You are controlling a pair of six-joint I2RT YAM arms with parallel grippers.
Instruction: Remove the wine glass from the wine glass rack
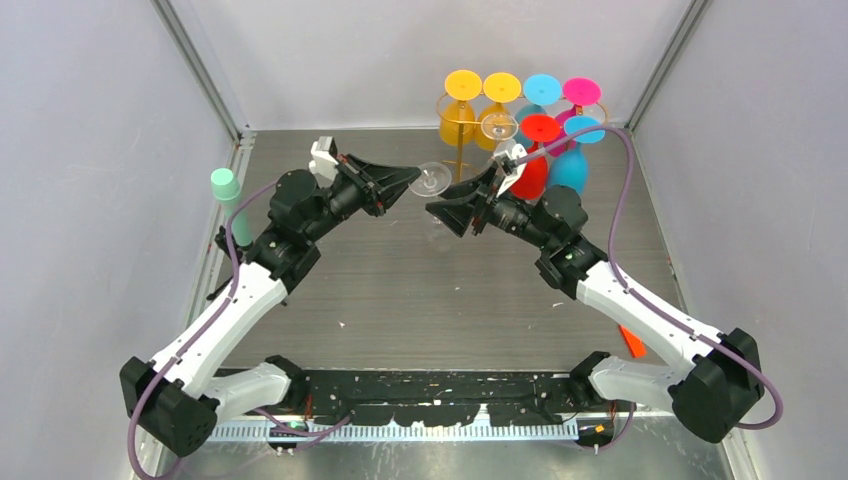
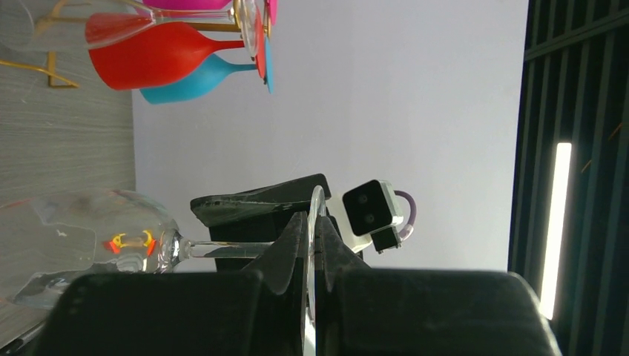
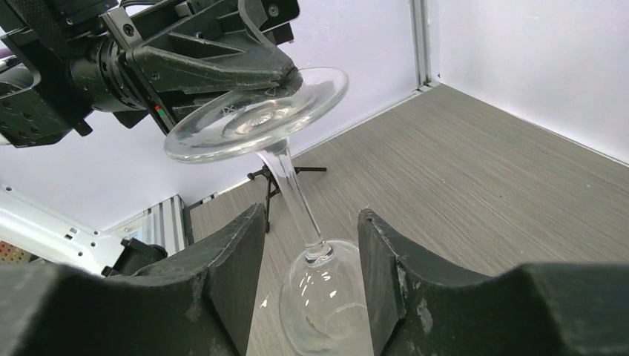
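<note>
A clear wine glass (image 1: 433, 178) hangs foot-up in the air over the middle of the table, away from the gold wine glass rack (image 1: 459, 128) at the back. My left gripper (image 1: 405, 184) is shut on the rim of its round foot (image 2: 317, 202); the stem and bowl (image 2: 96, 231) hang down below it. In the right wrist view the foot (image 3: 256, 115) sits in the left gripper (image 3: 245, 70). My right gripper (image 3: 311, 219) is open, one finger on each side of the top of the bowl (image 3: 326, 304), with a gap on the left side.
The rack carries several upside-down coloured glasses (image 1: 541, 128) and one clear glass (image 1: 498, 126). A mint-green cup (image 1: 226, 188) stands by the left wall. A small orange thing (image 1: 632, 342) lies near the right arm. White walls close in three sides.
</note>
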